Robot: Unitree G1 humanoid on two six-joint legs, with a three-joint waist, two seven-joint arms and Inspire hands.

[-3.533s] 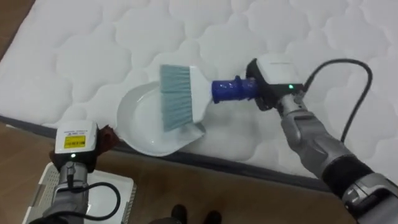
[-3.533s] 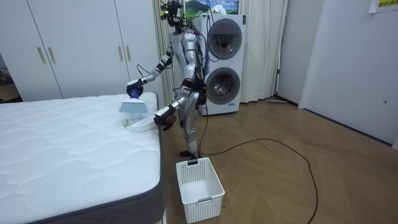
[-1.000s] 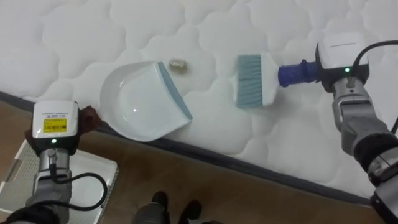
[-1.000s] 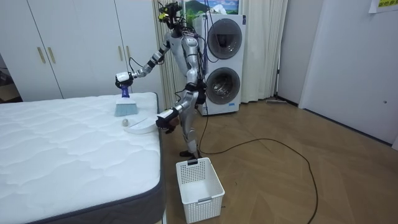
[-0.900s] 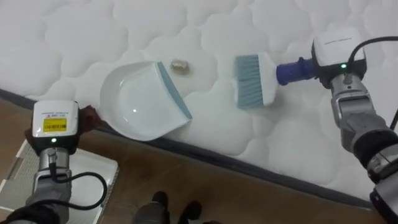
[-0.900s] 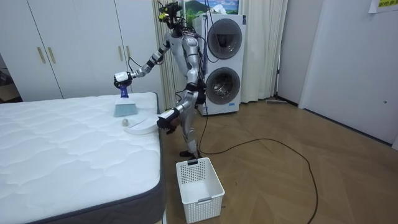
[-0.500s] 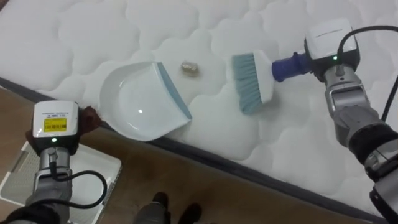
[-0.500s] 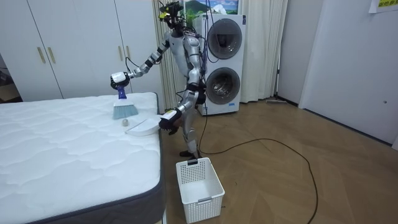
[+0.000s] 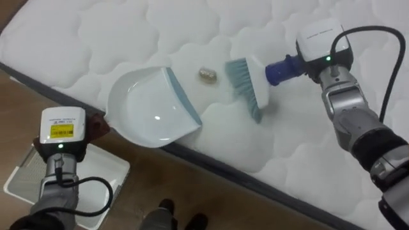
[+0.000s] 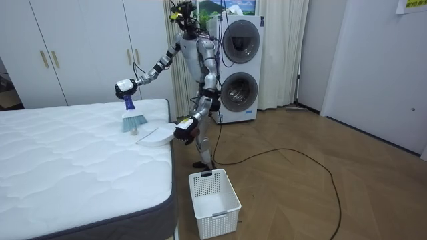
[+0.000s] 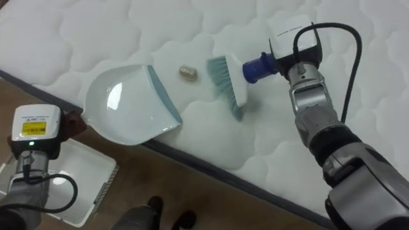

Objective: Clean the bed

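1. Toward the upper right of the left eye view, the brush (image 9: 246, 80) is grasped at its blue handle by the right hand (image 9: 323, 48), with its bristles tilted down onto the bed (image 9: 96, 32).
2. A small scrap (image 9: 207, 75) is seen between the bristles and the white dustpan (image 9: 150, 108), touching neither.
3. The left hand (image 9: 62, 131) is seen at the dustpan's handle end, lower left; its fingers are closed.
4. A white basket (image 9: 25, 182) is seen on the floor below.

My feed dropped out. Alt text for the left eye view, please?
The right hand holds a blue-handled brush tilted on the white mattress, bristles just right of a small brown scrap. A white dustpan lies at the mattress edge left of the scrap, mouth toward it, the left hand at its handle end.
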